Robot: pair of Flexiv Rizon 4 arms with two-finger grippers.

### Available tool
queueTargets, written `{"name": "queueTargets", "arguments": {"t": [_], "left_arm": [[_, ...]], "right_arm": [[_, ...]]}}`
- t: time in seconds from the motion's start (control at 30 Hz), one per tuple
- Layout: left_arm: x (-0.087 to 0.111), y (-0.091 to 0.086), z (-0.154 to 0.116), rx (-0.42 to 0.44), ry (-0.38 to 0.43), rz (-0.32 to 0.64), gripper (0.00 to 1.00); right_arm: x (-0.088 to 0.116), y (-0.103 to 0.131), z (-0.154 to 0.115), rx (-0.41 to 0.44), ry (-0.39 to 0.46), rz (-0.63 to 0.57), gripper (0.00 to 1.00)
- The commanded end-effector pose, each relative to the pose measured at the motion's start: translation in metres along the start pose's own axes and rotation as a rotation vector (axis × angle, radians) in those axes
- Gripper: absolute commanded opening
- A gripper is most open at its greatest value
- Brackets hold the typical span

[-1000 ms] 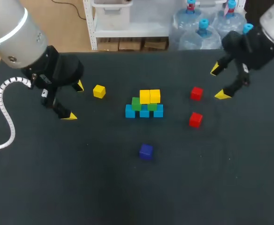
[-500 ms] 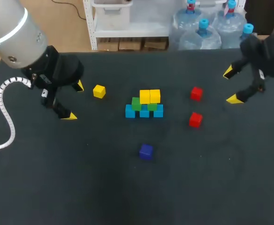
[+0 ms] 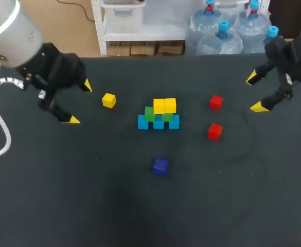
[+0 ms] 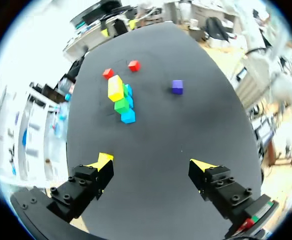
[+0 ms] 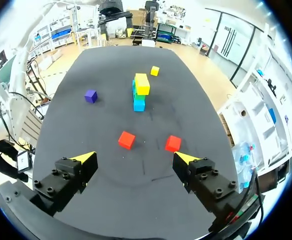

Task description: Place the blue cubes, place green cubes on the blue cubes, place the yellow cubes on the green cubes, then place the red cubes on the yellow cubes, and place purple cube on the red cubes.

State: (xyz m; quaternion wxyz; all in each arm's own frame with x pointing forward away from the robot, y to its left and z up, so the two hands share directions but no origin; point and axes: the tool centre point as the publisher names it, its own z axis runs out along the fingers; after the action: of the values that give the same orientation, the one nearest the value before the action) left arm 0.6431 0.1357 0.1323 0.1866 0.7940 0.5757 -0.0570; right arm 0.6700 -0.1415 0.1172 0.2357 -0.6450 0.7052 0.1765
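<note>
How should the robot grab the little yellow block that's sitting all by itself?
Probably from straight above, pinching two opposite flat sides of the lone yellow cube. It sits flat on the table with nothing touching it, so the fingers have room on either side. It looks a bit turned, so the fingers should line up with its faces. The open left gripper is nearest.

The left end effector [image 3: 79, 102] hangs well left of the cube stack [image 3: 159, 114], fingers spread wide; the right end effector [image 3: 255, 92] hangs well right of it, likewise spread.
</note>
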Motion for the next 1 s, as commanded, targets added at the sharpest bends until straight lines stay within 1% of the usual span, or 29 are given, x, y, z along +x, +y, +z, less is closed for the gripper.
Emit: {"name": "queueTargets", "arguments": {"t": [0.03,0.07,0.13,0.17,0.27,0.33,0.37,0.43,0.47,0.53,0.67,0.9,1.0], "left_arm": [[0.006,0.009,-0.004,0.045,-0.048,0.139,1.0],[0.005,0.011,-0.003,0.051,-0.047,0.168,1.0],[0.006,0.017,0.0,0.078,-0.062,0.191,1.0],[0.006,0.019,0.004,0.096,-0.047,0.205,1.0],[0.008,0.028,0.014,0.11,-0.05,0.221,1.0],[0.009,0.035,0.02,0.121,-0.092,0.2,1.0],[0.009,0.038,0.024,0.124,-0.094,0.196,1.0],[0.009,0.045,0.032,0.132,-0.125,0.178,1.0],[0.01,0.049,0.037,0.131,-0.107,0.169,1.0],[0.011,0.056,0.047,0.132,-0.115,0.153,1.0],[0.014,0.071,0.066,0.137,-0.1,0.103,1.0],[0.014,0.096,0.1,0.17,-0.073,0.084,1.0],[0.018,0.109,0.112,0.177,-0.062,0.059,1.0]], "right_arm": [[0.0,-0.001,0.001,-0.002,-0.002,-0.001,1.0],[0.0,-0.001,0.001,-0.002,-0.002,-0.001,1.0],[0.0,-0.001,0.001,-0.002,-0.002,-0.001,1.0],[0.0,-0.001,0.001,-0.002,-0.002,-0.001,1.0],[0.0,-0.001,0.001,-0.002,-0.002,-0.001,1.0],[0.0,-0.001,0.001,-0.002,-0.002,-0.001,1.0],[0.0,-0.001,0.001,-0.002,-0.002,-0.001,1.0],[0.0,-0.001,0.001,-0.002,-0.002,-0.001,1.0],[0.0,-0.001,0.001,-0.002,-0.002,-0.001,1.0],[0.0,-0.001,0.001,-0.002,-0.002,-0.001,1.0],[0.0,-0.001,0.001,-0.002,-0.002,-0.001,1.0],[0.0,-0.001,0.001,-0.002,-0.002,-0.001,1.0],[0.0,-0.001,0.001,-0.002,-0.002,-0.001,1.0]]}}
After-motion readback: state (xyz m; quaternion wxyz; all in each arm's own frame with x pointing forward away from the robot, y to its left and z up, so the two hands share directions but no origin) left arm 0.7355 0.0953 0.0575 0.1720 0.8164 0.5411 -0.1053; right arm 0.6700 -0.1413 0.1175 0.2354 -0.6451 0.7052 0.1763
